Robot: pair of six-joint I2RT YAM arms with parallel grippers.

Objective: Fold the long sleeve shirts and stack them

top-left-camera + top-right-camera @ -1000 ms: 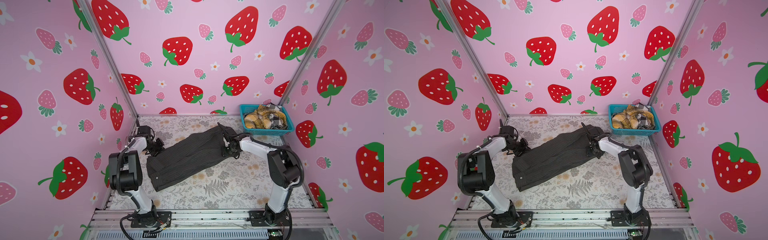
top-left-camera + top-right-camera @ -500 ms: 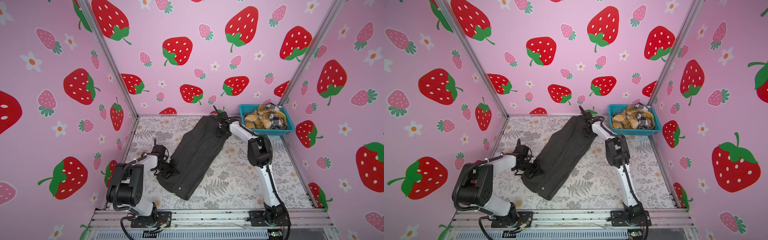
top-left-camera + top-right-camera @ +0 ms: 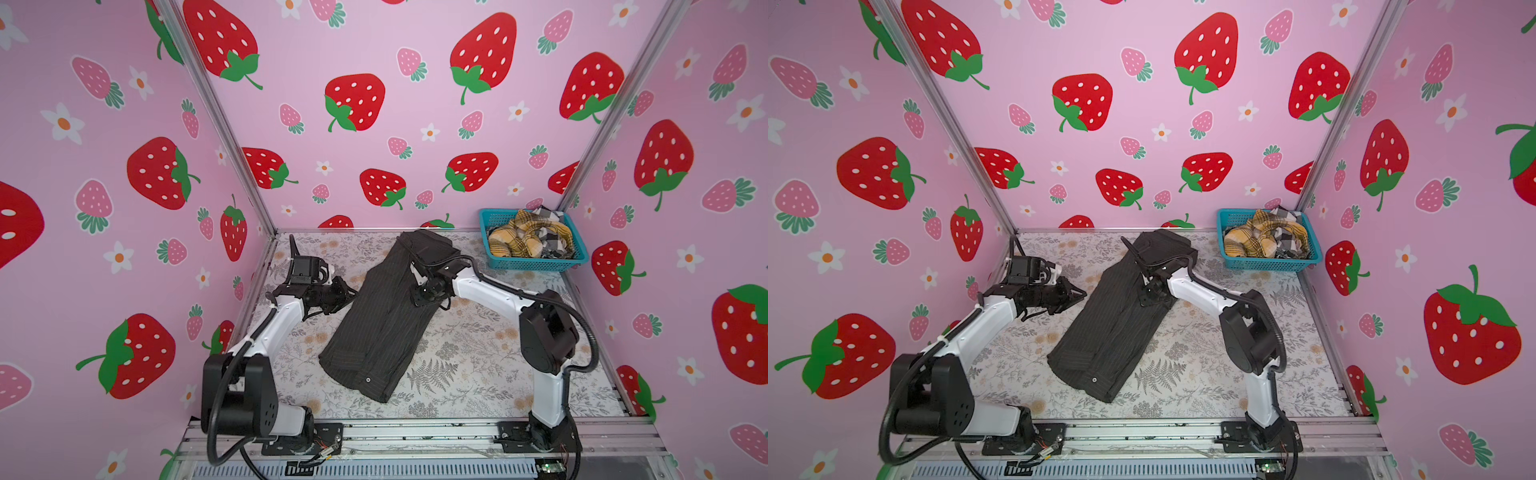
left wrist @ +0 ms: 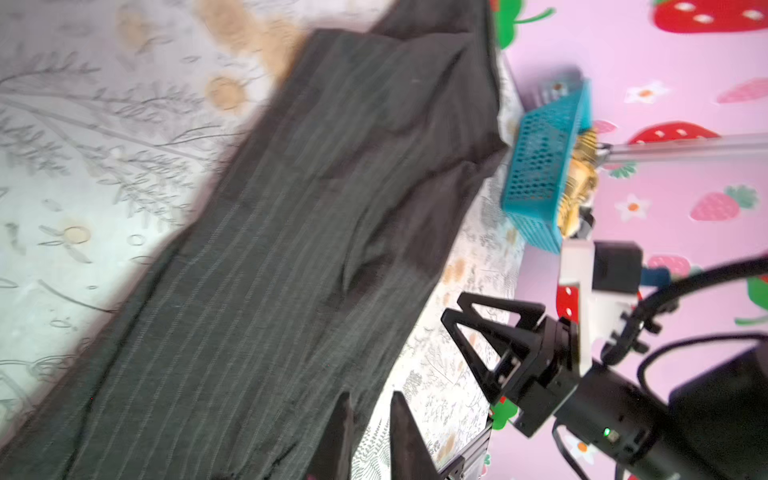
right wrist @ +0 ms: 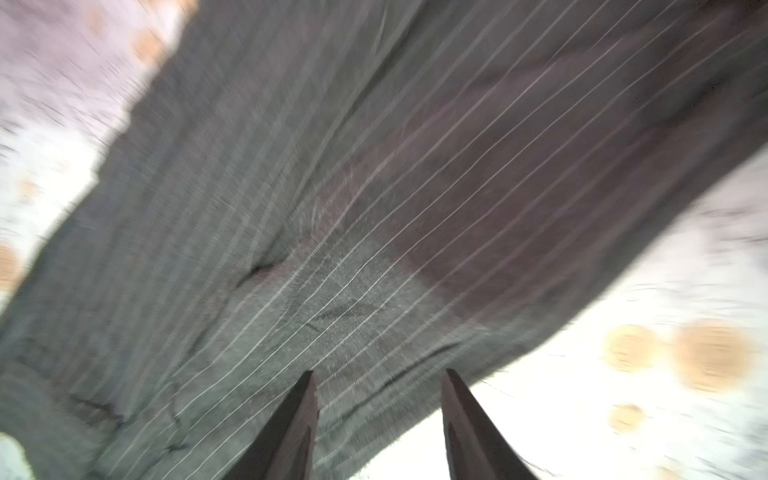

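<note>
Right wrist view: right fingers [image 5: 291, 428] spread over charcoal shirt [image 5: 374, 187] (left fingers [image 4: 409, 440] narrowly apart).

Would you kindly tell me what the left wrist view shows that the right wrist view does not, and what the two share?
Only the left wrist view shows the teal basket holding yellow plaid cloth, the pink strawberry wall, and the right gripper from outside, jaws apart. Only the right wrist view gives a close-up of the cloth's weave, framed by that gripper's own fingers. Both share the charcoal pinstriped shirt lying on the floral table cover.
</note>
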